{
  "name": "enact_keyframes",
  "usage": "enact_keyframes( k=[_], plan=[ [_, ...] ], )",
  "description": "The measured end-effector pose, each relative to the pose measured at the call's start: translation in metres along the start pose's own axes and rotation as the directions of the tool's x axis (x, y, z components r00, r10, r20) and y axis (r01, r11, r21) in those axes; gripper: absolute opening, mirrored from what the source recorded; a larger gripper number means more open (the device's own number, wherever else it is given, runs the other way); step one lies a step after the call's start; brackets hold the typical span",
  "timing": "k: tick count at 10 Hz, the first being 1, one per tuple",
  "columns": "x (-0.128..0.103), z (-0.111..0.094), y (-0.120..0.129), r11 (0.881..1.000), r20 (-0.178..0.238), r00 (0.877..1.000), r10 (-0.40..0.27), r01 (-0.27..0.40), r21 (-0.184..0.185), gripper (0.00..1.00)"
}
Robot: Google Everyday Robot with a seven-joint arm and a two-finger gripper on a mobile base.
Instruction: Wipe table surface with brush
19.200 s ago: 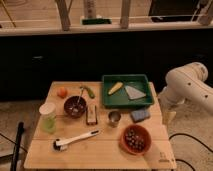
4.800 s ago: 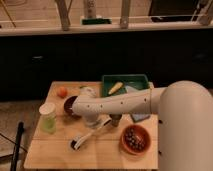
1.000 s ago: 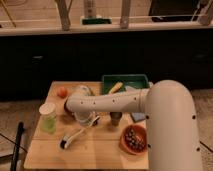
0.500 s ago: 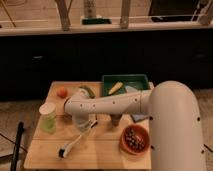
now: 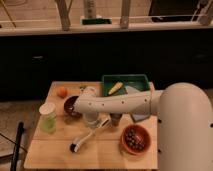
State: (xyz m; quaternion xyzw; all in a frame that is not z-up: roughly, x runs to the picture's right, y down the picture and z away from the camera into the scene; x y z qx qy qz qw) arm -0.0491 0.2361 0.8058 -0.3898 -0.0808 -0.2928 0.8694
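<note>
Your pincer (image 5: pixel 92 119) is hanging over the surface (image 5: pixel 55 150) centre, seemingly gripping the brush (image 5: pixel 90 136) handle; its finger gap is hidden. Bristles are touching the front-left wood; wiping looks underway, most remaining.

- One camera only, set high and looking down and forward at a slant, so no second view shares any of the scene.
- It faces the table surface (image 5: pixel 55 152) across its near edge; dark cabinets and a pale counter edge fill the upper part behind.
- It sits close to the arm: the white shoulder (image 5: pixel 185 127) bulks large at the lower right corner, and the arm reaches leftward from there across the middle.
- Near the table's centre are the gripper (image 5: pixel 91 120) and the brush (image 5: pixel 90 137), seen from above.
- The whole tabletop fits in, from the green tray (image 5: pixel 142 78) at the back to the front edge.
</note>
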Motion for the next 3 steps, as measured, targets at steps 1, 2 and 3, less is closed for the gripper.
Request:
enact_keyframes(
  k=[1, 2, 3],
  plan=[
    [0.003, 0.002, -0.008, 1.000, -0.008, 1.000, 0.006, -0.006, 0.008, 0.00],
    [0.002, 0.003, -0.017, 1.000, -0.008, 1.000, 0.007, -0.006, 0.020, 0.00],
    [-0.003, 0.004, -0.024, 0.999, 0.001, 1.000, 0.002, -0.002, 0.032, 0.00]
  ],
)
